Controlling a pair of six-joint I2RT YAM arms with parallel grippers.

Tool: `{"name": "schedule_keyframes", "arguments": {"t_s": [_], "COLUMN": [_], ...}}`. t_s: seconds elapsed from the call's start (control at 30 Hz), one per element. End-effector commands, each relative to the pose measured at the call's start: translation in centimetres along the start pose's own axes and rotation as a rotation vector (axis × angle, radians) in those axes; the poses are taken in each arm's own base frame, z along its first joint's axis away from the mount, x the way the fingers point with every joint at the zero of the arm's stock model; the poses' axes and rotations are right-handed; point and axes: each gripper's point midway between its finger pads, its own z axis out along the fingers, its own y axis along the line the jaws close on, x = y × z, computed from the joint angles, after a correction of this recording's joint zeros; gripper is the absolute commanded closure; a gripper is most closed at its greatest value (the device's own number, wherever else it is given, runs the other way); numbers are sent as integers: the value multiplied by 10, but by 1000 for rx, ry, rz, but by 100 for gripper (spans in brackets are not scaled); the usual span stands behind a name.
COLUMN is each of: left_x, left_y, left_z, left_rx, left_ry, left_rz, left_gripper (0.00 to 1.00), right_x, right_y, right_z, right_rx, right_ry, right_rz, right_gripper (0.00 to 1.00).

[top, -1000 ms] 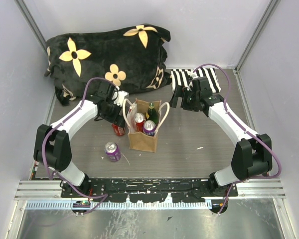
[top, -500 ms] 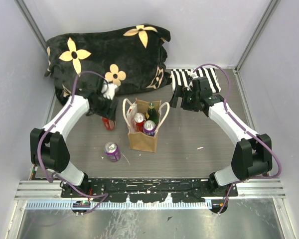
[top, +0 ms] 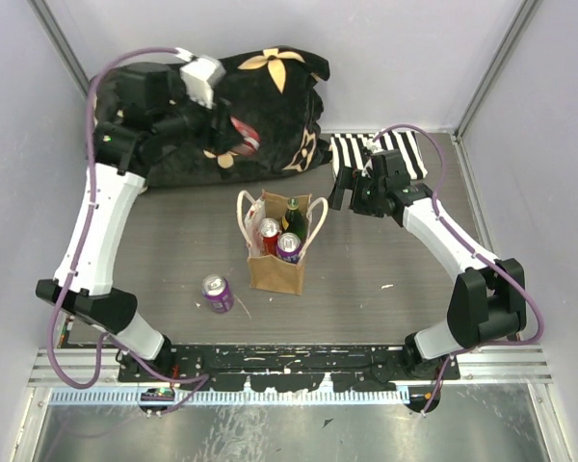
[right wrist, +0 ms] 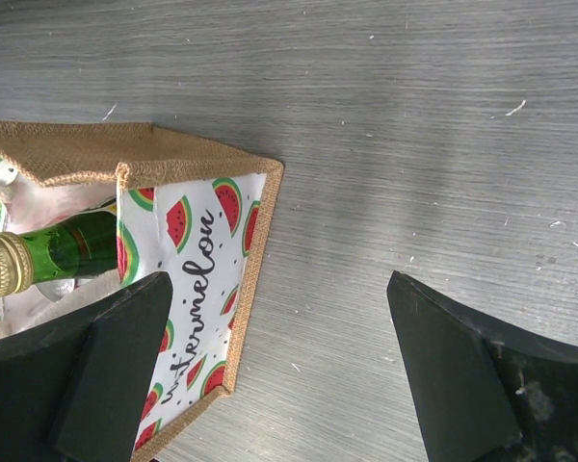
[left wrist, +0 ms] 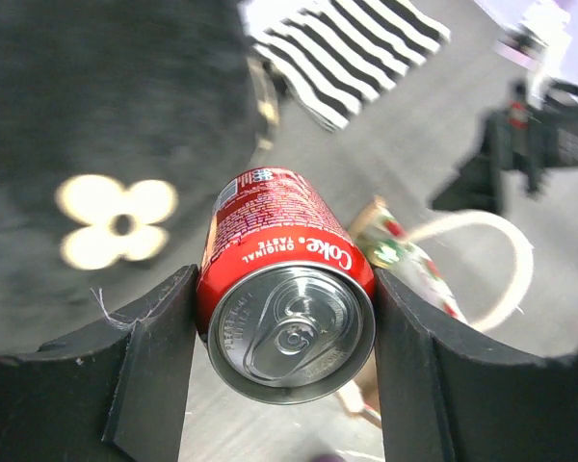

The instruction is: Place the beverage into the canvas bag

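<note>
Raised since earlier, left gripper clamps a Coke can above the flowered blanket; right gripper stands wide beside the canvas bag.

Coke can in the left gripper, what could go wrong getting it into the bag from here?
1. The bag already holds two cans and a green bottle, so the Coke can may jam on them or catch a handle.
2. The right gripper is open beside the bag, not gripping it, so a push could tip it.
3. The left gripper holds the can high up; a slip would mean a long fall.
</note>
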Motion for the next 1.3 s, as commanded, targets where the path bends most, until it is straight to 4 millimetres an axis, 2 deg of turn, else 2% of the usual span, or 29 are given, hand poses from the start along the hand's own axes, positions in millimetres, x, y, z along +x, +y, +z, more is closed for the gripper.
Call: {"name": "schedule_keyframes", "arguments": {"t_s": [0.0, 0.07, 0.2, 0.5, 0.77, 1.03, 1.27], "left_x": [31, 49, 85, 142, 187, 209, 232], "left_y": [-75, -96, -119, -142, -135, -117, -112], "left_z": [9, 9, 10, 12, 18, 16, 31], "left_rx": [232, 273, 317, 383, 354, 285, 261], "left_ry": [109, 152, 223, 346, 431, 487, 524], "left_rz": [26, 49, 76, 107, 154, 220, 213], "left_gripper": [100, 100, 100, 100, 100, 100, 100], "right_x": [-14, -12, -7, -4, -2, -3, -2], "right_y": [8, 6, 4, 6, 4, 4, 4], "right_z": [-11, -12, -12, -10, -13, -13, -12], "right_rx": [-28, -25, -21, -35, -30, -28, -31], "right_ry": [-64, -64, -57, -50, -52, -54, -49], "right_rz": [-11, -12, -10, 1, -1, -1, -1], "right_gripper": [0, 0, 0, 0, 0, 0, 0]}}
